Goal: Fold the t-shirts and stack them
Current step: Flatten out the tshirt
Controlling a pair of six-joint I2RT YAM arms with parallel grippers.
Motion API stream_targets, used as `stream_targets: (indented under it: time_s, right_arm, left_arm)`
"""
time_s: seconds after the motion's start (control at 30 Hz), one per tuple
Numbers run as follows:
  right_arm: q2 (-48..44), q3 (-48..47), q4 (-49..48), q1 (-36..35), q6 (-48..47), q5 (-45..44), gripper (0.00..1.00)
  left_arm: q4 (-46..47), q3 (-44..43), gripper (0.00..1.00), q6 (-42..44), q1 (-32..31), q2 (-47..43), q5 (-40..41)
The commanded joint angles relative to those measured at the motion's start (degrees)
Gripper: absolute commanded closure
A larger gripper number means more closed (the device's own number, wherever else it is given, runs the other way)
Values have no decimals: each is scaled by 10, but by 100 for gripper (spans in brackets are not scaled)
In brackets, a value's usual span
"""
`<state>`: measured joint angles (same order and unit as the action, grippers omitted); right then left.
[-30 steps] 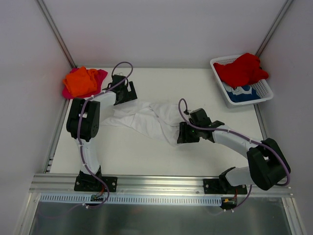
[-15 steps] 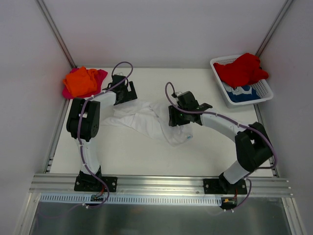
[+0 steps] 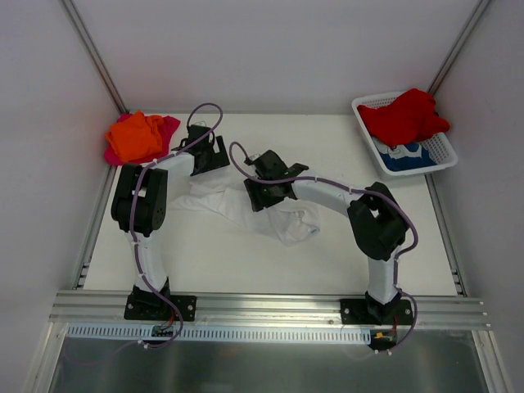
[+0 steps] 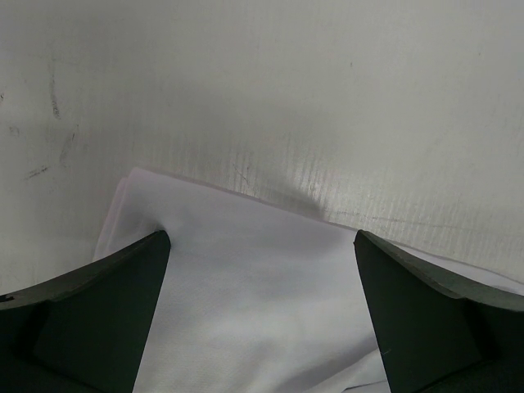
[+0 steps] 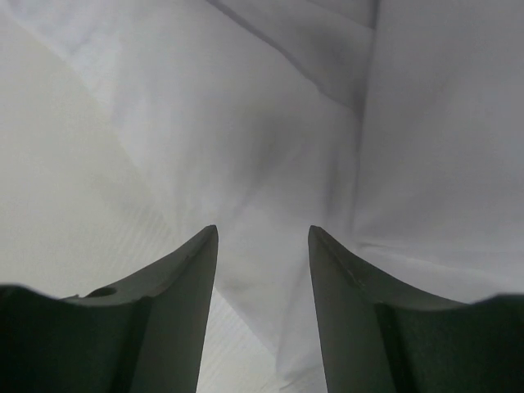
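L gripper: jaws wide apart, nothing pinched. White t-shirt lay flat betw. & under them, its edge just past the tips, bare table beyond. R gripper: jaws parted, narrower gap, empty, w/ creased folds of same shirt under & ahead of tips. Farther off, left of L jaws: orange t-shirt on a pink one. Well right of R jaws: basket w/ red t-shirt over a blue-and-white one.

Blue-and-white t-shirt (apparently one) mostly under red t-shirt
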<state>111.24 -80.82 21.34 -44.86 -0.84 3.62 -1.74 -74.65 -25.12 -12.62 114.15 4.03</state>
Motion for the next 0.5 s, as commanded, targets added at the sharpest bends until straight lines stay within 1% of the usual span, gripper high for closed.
stream_targets:
  time_s: [0.0,0.1,0.23,0.4,0.47]
  right_arm:
    - [-8,-63,35,-27,-14,-23,48]
    - [-8,-77,38,-41,-11,-21,48]
    - [4,-64,38,-51,-5,-21,48]
    - [-5,11,-2,-57,8,-3,48]
    - [-5,23,-8,-59,22,-3,48]
  left_arm:
    - [-11,-2,2,-12,7,10,-10]
    - [-10,-2,2,-12,7,11,-10]
    - [-10,-2,2,-12,7,11,-11]
    - [-11,-2,2,-12,7,11,-13]
    - [-10,-2,2,-11,7,11,-13]
